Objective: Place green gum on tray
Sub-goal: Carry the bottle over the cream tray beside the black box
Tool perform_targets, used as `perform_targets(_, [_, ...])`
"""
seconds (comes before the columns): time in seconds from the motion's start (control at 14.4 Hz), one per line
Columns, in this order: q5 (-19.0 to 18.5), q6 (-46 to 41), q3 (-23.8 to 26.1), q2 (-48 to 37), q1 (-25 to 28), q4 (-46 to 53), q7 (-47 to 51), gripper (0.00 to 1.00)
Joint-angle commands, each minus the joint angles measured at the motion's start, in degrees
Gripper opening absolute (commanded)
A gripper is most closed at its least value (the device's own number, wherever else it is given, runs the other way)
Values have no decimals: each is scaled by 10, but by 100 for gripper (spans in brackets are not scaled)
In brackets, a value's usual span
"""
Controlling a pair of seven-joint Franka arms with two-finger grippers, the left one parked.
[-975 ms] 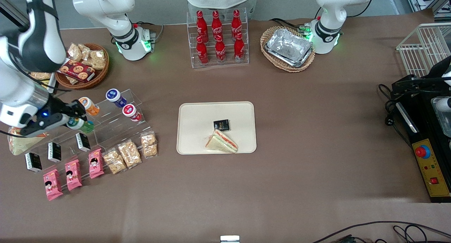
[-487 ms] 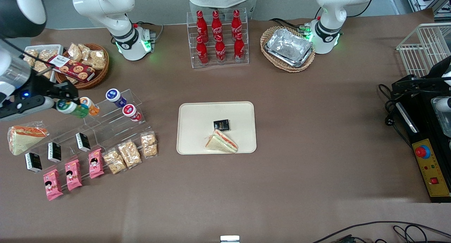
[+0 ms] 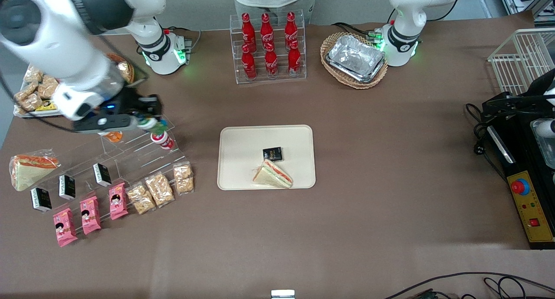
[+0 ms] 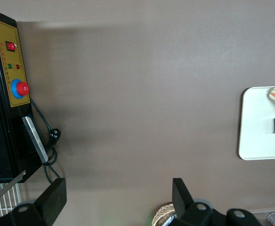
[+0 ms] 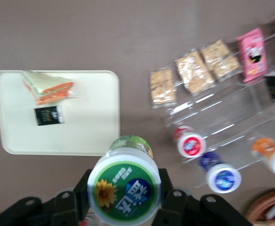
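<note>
My right gripper [image 3: 149,122] is shut on the green gum [image 3: 155,125], a small bottle with a green body and a white lid with a green label. It holds the bottle in the air above the clear acrylic stand, toward the working arm's end of the table. In the right wrist view the green gum [image 5: 124,185] sits between the black fingers [image 5: 171,202]. The cream tray [image 3: 243,142] lies flat at the table's middle and carries a wrapped sandwich [image 3: 273,175] and a small black packet [image 3: 272,153]. The tray also shows in the right wrist view [image 5: 90,94].
A clear stepped stand [image 3: 138,151] holds a red-lidded gum [image 3: 161,139], an orange gum [image 3: 113,136], black packets, pink packets and snack bags. A cola bottle rack [image 3: 269,47] and a basket of foil trays [image 3: 354,59] stand farther from the camera. A snack basket is partly hidden by my arm.
My right gripper has lifted the green gum off the stand and carried it toward the tray, now over the stand's upper step. The blue gum is now hidden under the arm.
</note>
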Motion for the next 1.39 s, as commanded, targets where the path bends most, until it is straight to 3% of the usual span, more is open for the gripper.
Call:
perform_targets(0.0, [0, 61, 25, 39, 49, -5, 144, 27])
perform_targets(0.35, [-24, 276, 25, 46, 106, -178, 251, 27])
perform_targets(0.56, [-35, 352, 25, 77, 127, -244, 293, 27])
perform_targets(0.97, [-57, 463, 24, 159, 147, -276, 334, 27])
perform_targets(1.32, [-133, 523, 23, 214, 146, -284, 391, 27])
